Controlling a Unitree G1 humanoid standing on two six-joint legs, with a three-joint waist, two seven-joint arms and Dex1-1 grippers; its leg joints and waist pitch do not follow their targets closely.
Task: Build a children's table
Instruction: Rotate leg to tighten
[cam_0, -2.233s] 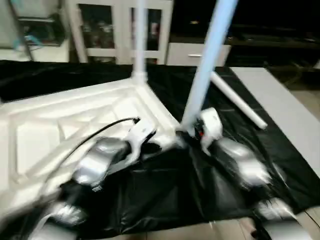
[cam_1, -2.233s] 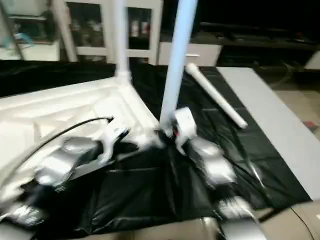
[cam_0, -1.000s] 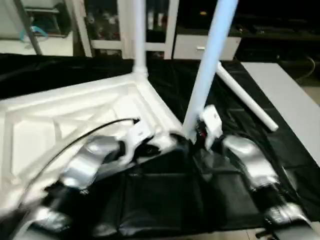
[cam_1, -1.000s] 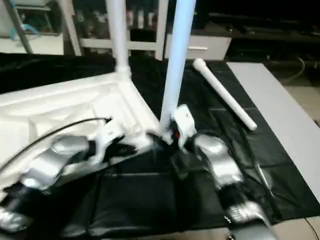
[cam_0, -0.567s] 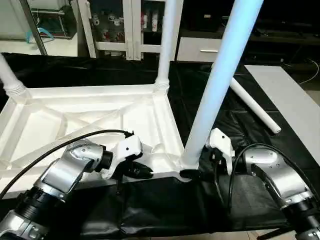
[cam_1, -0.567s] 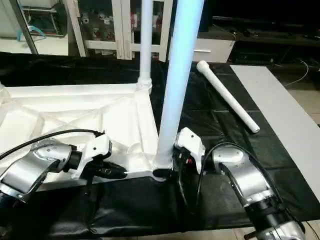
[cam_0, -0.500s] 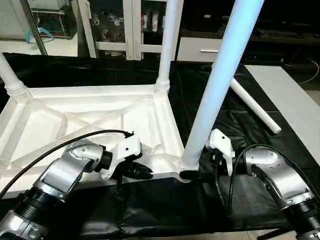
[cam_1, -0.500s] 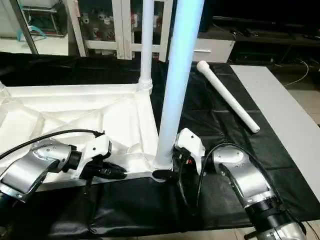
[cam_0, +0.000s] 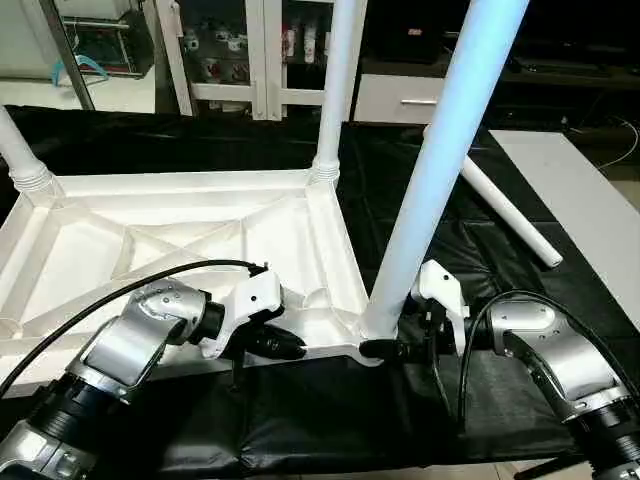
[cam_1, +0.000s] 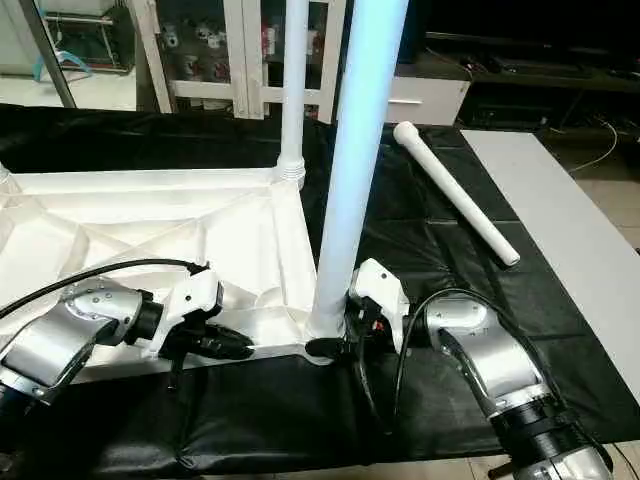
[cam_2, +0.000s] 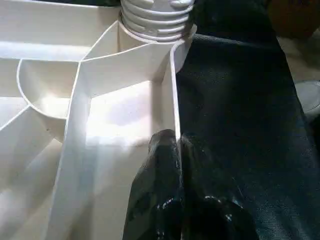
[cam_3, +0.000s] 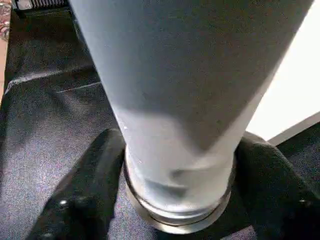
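Right wrist view: fingers (cam_3: 90, 195) straddle table leg (cam_3: 185, 100); left fingers (cam_2: 165, 200) closed on rim (cam_2: 175, 90).

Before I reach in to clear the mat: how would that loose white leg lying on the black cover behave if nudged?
The loose leg is round, so it would probably roll. Being tapered, it would likely curve rather than run straight. It looks like stiff plastic, so it shouldn't bend.

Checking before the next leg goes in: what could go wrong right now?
The right gripper straddles the base of the near leg; twisting off-axis might cross-thread it or tip it. The left gripper, shut on the tabletop's thin rim, could slip. A spare leg lying loose on the black sheet may roll.
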